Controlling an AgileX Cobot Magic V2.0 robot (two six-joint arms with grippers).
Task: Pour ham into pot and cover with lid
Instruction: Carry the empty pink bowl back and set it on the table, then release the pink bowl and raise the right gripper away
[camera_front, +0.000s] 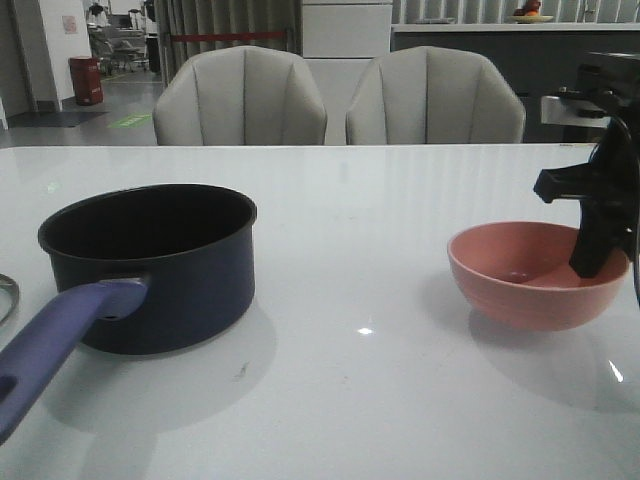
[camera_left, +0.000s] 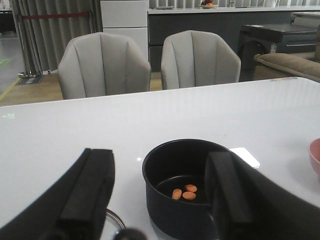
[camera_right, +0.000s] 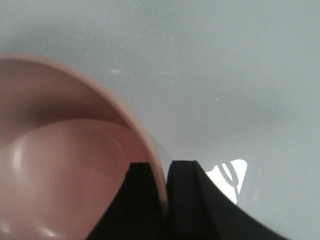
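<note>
The dark navy pot (camera_front: 165, 280) stands on the left of the table, its purple-blue handle (camera_front: 50, 345) pointing toward me. In the left wrist view, three orange-pink ham slices (camera_left: 184, 192) lie on the bottom of the pot (camera_left: 167, 212). My left gripper (camera_left: 159, 159) is open and empty, above and in front of the pot. Only a bit of the lid's steel rim shows, beside the pot (camera_left: 119, 219) and at the table's left edge (camera_front: 8, 292). My right gripper (camera_front: 590, 262) is shut on the rim of the empty pink bowl (camera_front: 515, 290), one finger inside and one outside (camera_right: 164, 169).
The pink bowl (camera_right: 60, 165) stands upright on the white table (camera_front: 380, 220) at the right; its edge shows in the left wrist view (camera_left: 315, 156). Two grey chairs (camera_front: 240, 100) (camera_front: 435, 98) stand behind the table's far edge. Bare tabletop lies between pot and bowl.
</note>
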